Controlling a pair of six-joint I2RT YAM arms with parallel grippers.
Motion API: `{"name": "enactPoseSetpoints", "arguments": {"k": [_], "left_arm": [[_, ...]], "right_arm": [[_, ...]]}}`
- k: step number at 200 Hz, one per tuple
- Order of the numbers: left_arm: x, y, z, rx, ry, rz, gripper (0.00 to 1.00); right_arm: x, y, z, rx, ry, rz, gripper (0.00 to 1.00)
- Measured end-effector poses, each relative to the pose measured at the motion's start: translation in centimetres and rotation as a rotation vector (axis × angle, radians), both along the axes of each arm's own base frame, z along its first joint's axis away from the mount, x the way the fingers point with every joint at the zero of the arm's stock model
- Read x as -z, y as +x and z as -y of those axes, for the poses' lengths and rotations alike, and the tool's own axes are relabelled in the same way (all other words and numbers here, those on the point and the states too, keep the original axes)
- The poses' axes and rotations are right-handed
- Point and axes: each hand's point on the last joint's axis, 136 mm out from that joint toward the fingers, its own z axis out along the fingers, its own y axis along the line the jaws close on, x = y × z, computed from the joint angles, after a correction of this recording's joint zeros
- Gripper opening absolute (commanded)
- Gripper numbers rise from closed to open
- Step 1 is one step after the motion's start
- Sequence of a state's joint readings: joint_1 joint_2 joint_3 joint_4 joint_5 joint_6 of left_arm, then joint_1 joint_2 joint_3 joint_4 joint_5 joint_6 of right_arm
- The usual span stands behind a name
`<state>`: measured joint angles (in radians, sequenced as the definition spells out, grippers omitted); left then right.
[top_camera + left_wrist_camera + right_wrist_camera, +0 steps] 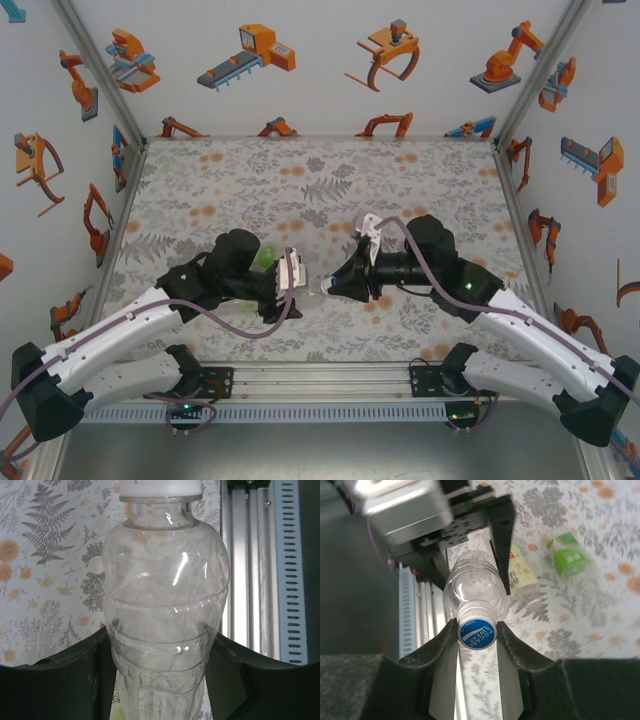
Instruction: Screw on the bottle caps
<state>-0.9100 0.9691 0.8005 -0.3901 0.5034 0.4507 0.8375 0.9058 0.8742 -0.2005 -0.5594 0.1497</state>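
Note:
An unlabelled clear bottle [165, 595] hangs tilted, cap end up, above the table between the two arms, and my left gripper [160, 647] is shut on its body. Its white cap [477, 631], blue-printed on top, sits on the neck. My right gripper [476, 632] is shut on that cap, a finger pressed to each side. From above, the left gripper [293, 272] and right gripper [333, 287] meet nose to nose near the table's front middle. A pale yellow-green labelled bottle [521, 575] and a green labelled bottle [568, 555] lie on the table beyond.
The aluminium rail [255, 570] at the table's near edge runs in front of the held bottle. The green labelled bottle [263, 258] lies tucked behind the left wrist. The patterned table [320, 180] spreads out behind both arms.

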Motion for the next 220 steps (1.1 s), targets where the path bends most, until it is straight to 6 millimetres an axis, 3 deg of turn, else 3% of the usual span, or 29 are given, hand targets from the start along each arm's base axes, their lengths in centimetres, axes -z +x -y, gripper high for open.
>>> {"name": "enactPoseSetpoints", "arguments": {"k": [29,62,91,102,122,143,187,220], "left_arm": [[0.5,1.1,-0.4,-0.063,0.028,0.022,0.00],[1.5,1.9,-0.9,-0.113,0.069,0.039,0.00],[2.0,2.1,-1.1,-0.124,0.088,0.038,0.00],[1.9,2.2,-1.0,-0.124,0.083,0.042,0.00],[1.5,2.3,-0.8,-0.123,0.065,0.053,0.00],[1.2,2.4,-0.6,-0.119,0.050,0.063,0.00],[0.5,1.6,-0.6,-0.085,0.024,0.060,0.00],[-0.3,0.4,-0.5,-0.030,-0.005,0.036,0.00]], "right_arm": [[1.8,2.7,0.4,0.266,0.024,-0.388,0.00],[4.7,4.2,0.8,0.518,0.056,-0.847,0.00],[6.1,4.3,1.3,0.659,0.061,-1.041,0.00],[6.0,4.4,1.5,0.688,0.062,-1.067,0.13],[5.5,4.5,1.8,0.710,0.065,-1.067,0.33],[4.8,4.6,1.9,0.696,0.058,-1.017,0.42],[1.3,4.4,1.7,0.546,0.038,-0.706,0.44],[-1.8,2.7,1.6,0.333,0.028,-0.350,0.43]]}}
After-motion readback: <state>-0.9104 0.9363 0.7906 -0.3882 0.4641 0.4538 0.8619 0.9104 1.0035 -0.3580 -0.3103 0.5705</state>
